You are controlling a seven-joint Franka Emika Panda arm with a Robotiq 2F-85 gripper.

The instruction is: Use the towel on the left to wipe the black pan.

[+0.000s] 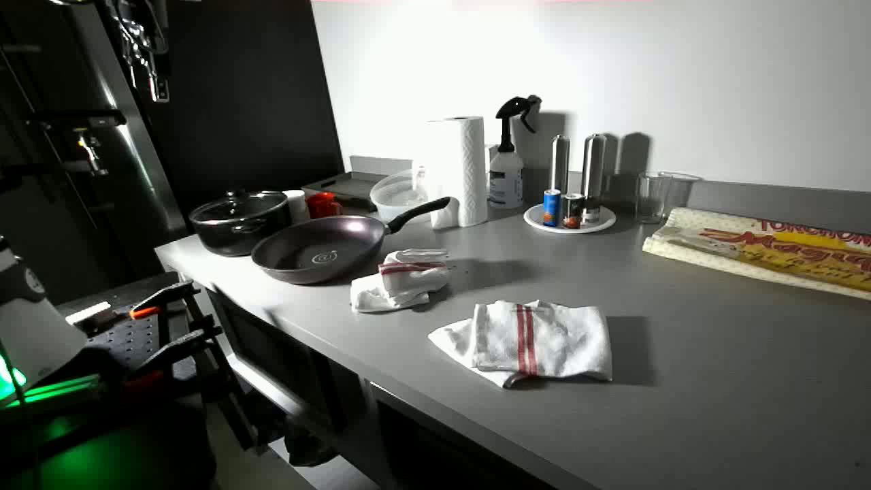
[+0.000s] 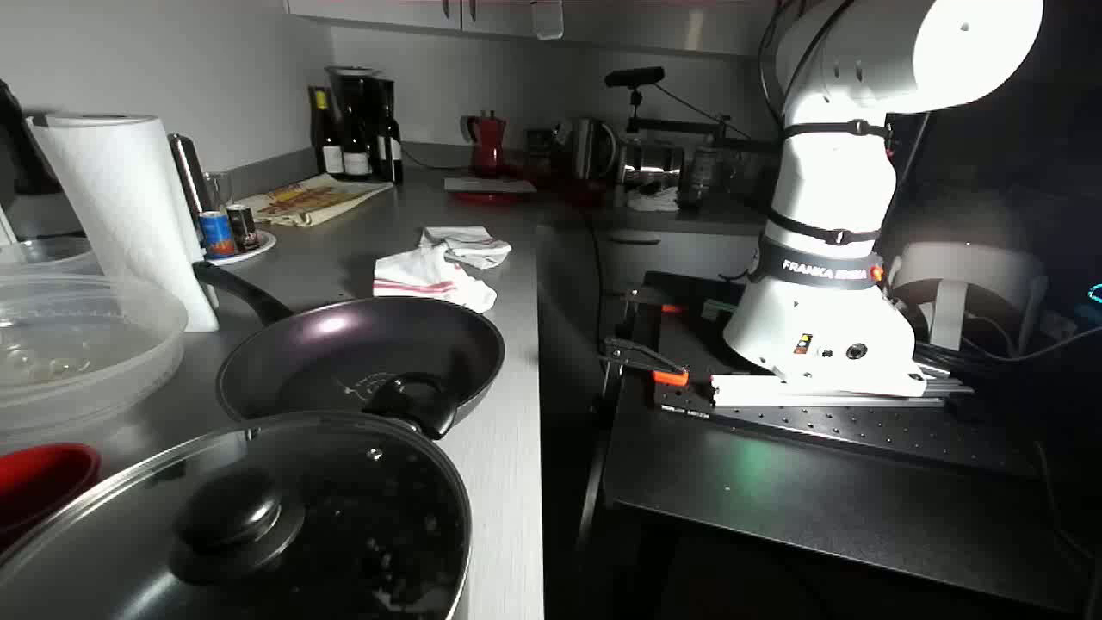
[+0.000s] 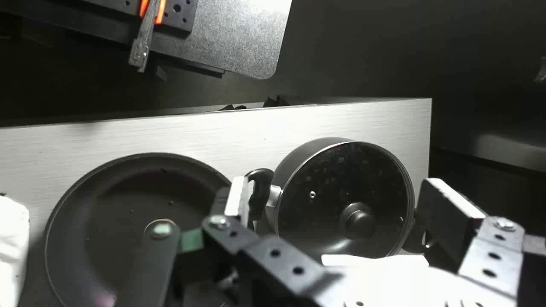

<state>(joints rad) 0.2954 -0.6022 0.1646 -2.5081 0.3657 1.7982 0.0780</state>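
Observation:
The black pan point(image 1: 320, 248) sits on the grey counter, handle toward the wall; it also shows in an exterior view point(image 2: 344, 353) and at left in the wrist view point(image 3: 115, 221). A crumpled white towel with red stripes point(image 1: 405, 279) lies beside the pan; it also shows in an exterior view point(image 2: 426, 277). White cloth point(image 3: 12, 243) shows at the wrist view's left edge. A second white towel with red stripes point(image 1: 544, 340) lies farther from the pan, also in an exterior view point(image 2: 467, 246). My gripper point(image 3: 343, 198) is open and empty, above the lidded pot.
A black pot with a glass lid point(image 1: 238, 221) stands beside the pan. Behind are a clear plastic bowl point(image 1: 401, 197), a red cup point(image 1: 321, 204), a paper towel roll point(image 1: 457, 173) and a spray bottle point(image 1: 505, 177). The counter's front edge point(image 1: 326, 350) runs close to pan and towels.

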